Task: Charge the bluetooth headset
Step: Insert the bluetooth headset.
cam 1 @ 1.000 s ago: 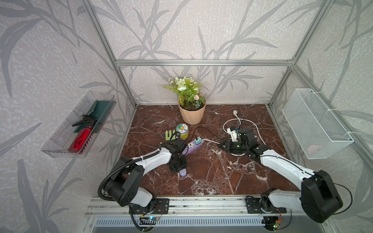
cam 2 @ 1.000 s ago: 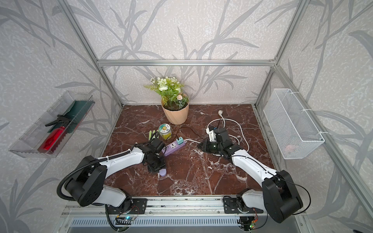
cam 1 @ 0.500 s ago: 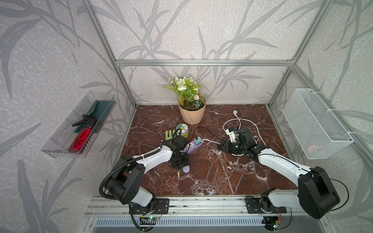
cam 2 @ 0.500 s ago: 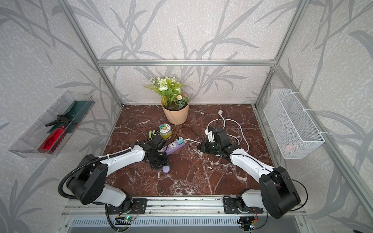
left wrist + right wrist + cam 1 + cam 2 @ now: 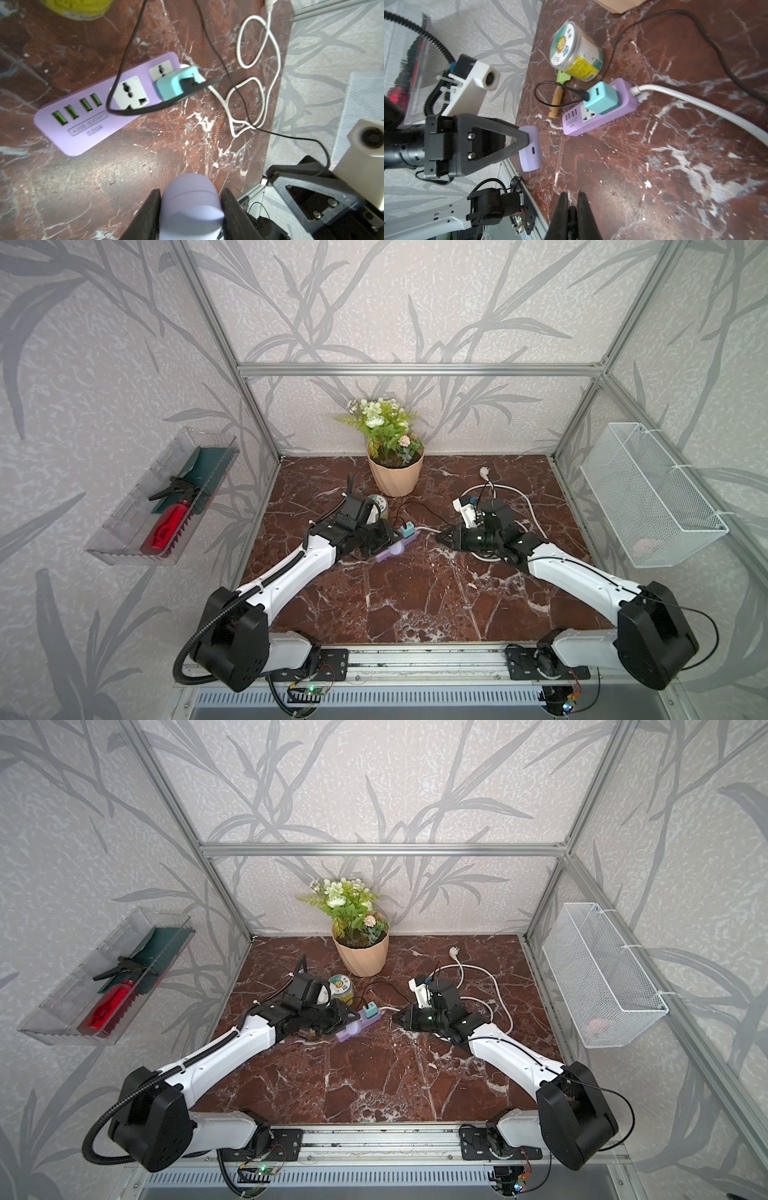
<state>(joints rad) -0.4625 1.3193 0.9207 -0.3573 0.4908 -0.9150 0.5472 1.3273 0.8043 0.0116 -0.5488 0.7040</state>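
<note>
Just changed: the left gripper [image 5: 384, 541] has swung the bluetooth headset [image 5: 395, 548] from the nearer tabletop [image 5: 415, 605] over to the purple power strip [image 5: 99, 116]. The right gripper [image 5: 442, 537] has edged in toward it.
Meaning: case and plug are being brought face to face. I'd judge plugging in comes next; it isn't done yet.
Headset: held near the strip's USB end, not touching it, with its charging port [image 5: 533, 150] turned toward the right arm.
Left jaws: part-way open, clamped on the headset's two sides.
Right jaws: all but shut. The black cable [image 5: 301, 139] from the teal charger [image 5: 174, 85] runs into their tips, so they seem to pinch its plug end — the plug itself is too dark to make out.
Charger: seated in the strip.
</note>
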